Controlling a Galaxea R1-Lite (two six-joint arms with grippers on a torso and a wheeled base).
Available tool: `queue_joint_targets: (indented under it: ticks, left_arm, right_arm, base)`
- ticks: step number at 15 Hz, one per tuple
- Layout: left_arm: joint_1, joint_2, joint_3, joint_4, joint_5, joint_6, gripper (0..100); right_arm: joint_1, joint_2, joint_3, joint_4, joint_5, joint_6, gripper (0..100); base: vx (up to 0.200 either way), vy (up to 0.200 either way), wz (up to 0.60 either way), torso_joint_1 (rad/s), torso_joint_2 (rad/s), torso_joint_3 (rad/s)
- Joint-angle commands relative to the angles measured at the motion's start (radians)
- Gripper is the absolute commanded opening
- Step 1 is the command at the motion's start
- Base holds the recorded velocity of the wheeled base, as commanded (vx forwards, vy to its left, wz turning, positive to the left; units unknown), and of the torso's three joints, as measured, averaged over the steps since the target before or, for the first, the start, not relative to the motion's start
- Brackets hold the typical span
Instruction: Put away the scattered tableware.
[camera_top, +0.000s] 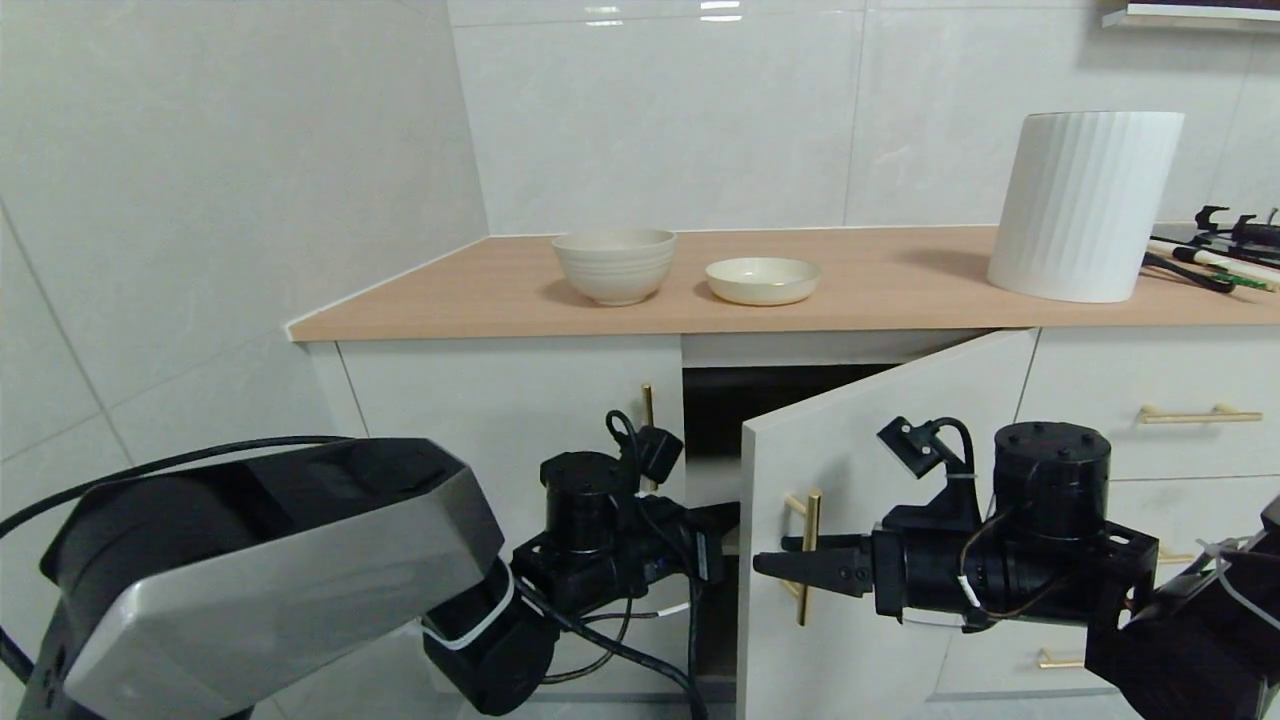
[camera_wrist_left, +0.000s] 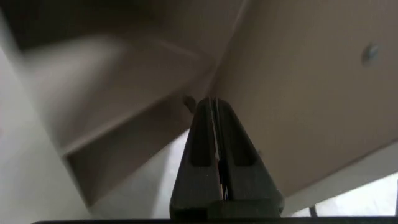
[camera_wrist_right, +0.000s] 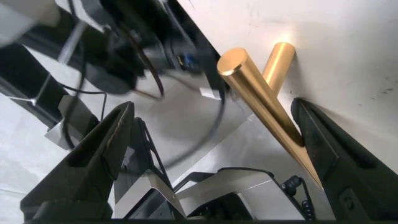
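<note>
I judge the task is only at its beginning. The bowl (camera_top: 613, 265) and the shallow dish (camera_top: 763, 280) stand on the countertop (camera_top: 900, 290), with the bowl at 9 o'clock of the dish and no gripper near them. Below, at 6 o'clock of the dish, the cabinet door (camera_top: 880, 640) is partly open. The right gripper (camera_wrist_right: 214, 124) has its jaws wide apart on either side of the gold handle (camera_wrist_right: 261, 93), not clamped on it. The left gripper (camera_wrist_left: 213, 109) has its jaws pressed together, empty, pointing into the cabinet. Both pieces are left to be put away

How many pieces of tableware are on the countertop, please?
2: a bowl toward the countertop's left end, a shallow dish just right of it. The white container could hide more.
</note>
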Motion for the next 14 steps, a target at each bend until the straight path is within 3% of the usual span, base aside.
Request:
queue_joint_targets:
  ticks: [1,10,14]
  left_arm:
    - [-0.011,0.02,-0.01,-0.028,0.001,0.002,0]
    - [-0.067,-0.043,0.022,-0.059,-0.006,0.0,0]
    - [-0.067,-0.049,0.026,-0.061,-0.006,0.0,0]
  right_arm:
    - [-0.004,0.007,0.028,-0.036,-0.004,0.0,100]
    - [-0.068,-0.052,0.129,-0.074,-0.098,-0.002,100]
    - [-0.038,-0.179,0.293,-0.077,-0.073,-0.066,100]
  base:
    - [0.0,0.0,0.0,0.0,0.0,0.0]
    - [0.0,0.0,0.0,0.0,0.0,0.0]
    - [0.0,0.0,0.0,0.0,0.0,0.0]
